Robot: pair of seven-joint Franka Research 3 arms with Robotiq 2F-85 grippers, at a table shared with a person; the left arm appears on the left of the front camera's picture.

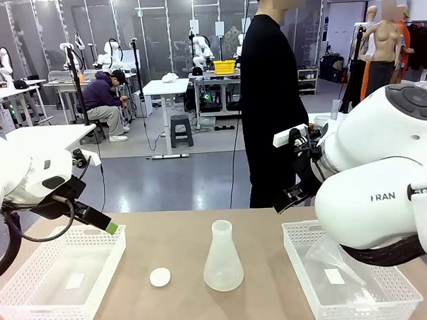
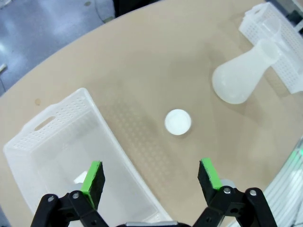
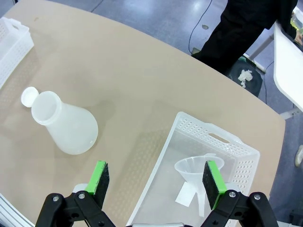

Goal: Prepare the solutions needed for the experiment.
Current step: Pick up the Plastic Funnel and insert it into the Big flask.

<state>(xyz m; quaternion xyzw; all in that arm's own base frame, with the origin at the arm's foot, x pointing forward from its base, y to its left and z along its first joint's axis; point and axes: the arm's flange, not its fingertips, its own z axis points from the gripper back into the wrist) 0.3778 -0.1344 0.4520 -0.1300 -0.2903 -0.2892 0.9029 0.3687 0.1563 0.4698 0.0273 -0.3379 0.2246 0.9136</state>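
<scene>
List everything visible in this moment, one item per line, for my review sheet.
table: one, tan, across the foreground
basket: two, white mesh, one at the table's left end, the other at its right end
conical flask: one, frosted whitish, upright mid-table between the baskets
round cap: one, white, flat on the table left of the flask
funnel: one, clear, inside the right basket
paper slip: two, white, one on each basket's floor
person: two, one in black clothes standing at the far side, one sitting further back
left tool: one, black with green pads, open, above the left basket's edge
right tool: one, black with green pads, open, above the right basket's edge
</scene>
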